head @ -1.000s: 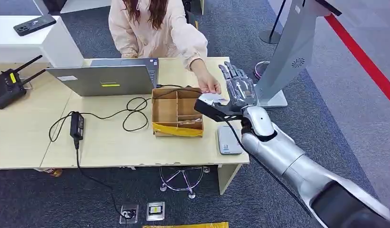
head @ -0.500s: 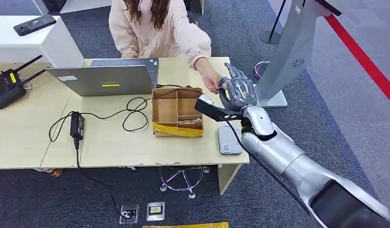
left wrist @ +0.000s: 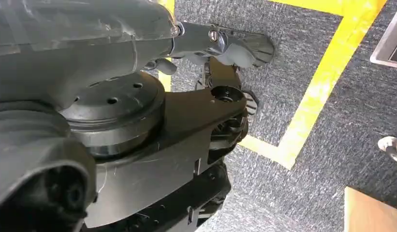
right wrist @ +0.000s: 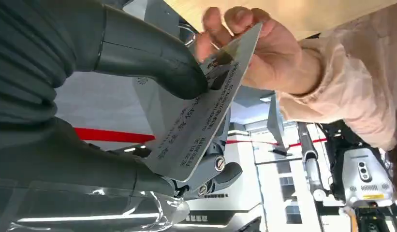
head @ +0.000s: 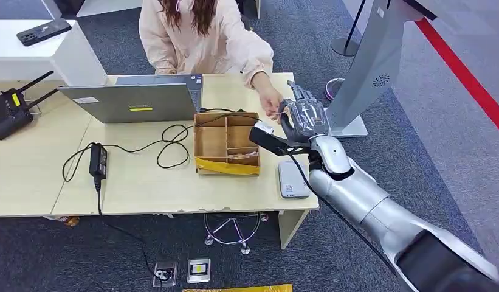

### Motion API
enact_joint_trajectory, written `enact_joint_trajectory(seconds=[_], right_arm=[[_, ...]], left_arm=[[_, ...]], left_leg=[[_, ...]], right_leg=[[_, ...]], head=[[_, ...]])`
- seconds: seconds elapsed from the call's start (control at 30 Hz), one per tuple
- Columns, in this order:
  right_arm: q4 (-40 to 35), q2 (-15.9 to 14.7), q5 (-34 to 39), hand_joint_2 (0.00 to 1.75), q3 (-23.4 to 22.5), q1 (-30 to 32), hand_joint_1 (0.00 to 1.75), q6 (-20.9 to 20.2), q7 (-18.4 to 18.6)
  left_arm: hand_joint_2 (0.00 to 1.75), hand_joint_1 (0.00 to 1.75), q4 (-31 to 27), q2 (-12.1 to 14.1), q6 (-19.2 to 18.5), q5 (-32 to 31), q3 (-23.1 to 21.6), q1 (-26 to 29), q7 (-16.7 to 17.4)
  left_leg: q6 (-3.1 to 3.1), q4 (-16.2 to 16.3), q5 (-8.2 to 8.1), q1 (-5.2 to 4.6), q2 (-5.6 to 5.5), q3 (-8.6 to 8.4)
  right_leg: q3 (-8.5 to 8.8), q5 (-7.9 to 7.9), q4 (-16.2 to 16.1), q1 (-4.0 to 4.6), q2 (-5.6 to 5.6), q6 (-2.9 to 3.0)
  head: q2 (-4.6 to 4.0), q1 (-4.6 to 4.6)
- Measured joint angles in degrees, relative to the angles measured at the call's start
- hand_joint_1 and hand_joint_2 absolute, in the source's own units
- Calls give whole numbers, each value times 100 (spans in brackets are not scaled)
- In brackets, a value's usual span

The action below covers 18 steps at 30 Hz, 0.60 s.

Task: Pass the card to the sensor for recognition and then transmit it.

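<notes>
Card (right wrist: 196, 123) sits pinched under our right hand (head: 302, 115) thumb, with the person's hand (right wrist: 264, 48) on its far edge. We judge handover in progress; next, carry it to the sensor (head: 292, 179) on the table (head: 143, 182).

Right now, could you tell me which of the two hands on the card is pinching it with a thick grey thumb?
The robot's right hand; its thumb presses the printed white card, unlike the person's bare hand.

Grey laptop (head: 132, 102) (lid up) beside a partitioned cardboard box (head: 227, 144), black router (head: 10, 112) at the desk's end.
</notes>
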State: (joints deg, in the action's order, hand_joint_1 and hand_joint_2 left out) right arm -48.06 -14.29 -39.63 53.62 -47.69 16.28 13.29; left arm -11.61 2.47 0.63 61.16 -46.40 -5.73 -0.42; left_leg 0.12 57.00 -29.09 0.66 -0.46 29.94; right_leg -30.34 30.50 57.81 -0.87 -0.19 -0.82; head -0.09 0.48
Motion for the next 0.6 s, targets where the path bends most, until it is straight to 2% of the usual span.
enact_joint_trajectory(seconds=[0.2,0.6], right_arm=[[2,-24,118,175,0,74,175,-123,44],[171,-190,260,175,-4,424,175,-118,-26]], left_arm=[[0,0,0,2,-2,46,-28,0,0],[0,0,0,17,20,188,-83,28,0]], left_leg=[[0,1,0,0,0,-1],[0,1,-1,0,0,2]], right_leg=[[-1,0,0,0,0,0],[-2,0,-1,0,0,0]], head=[[0,0],[0,0]])
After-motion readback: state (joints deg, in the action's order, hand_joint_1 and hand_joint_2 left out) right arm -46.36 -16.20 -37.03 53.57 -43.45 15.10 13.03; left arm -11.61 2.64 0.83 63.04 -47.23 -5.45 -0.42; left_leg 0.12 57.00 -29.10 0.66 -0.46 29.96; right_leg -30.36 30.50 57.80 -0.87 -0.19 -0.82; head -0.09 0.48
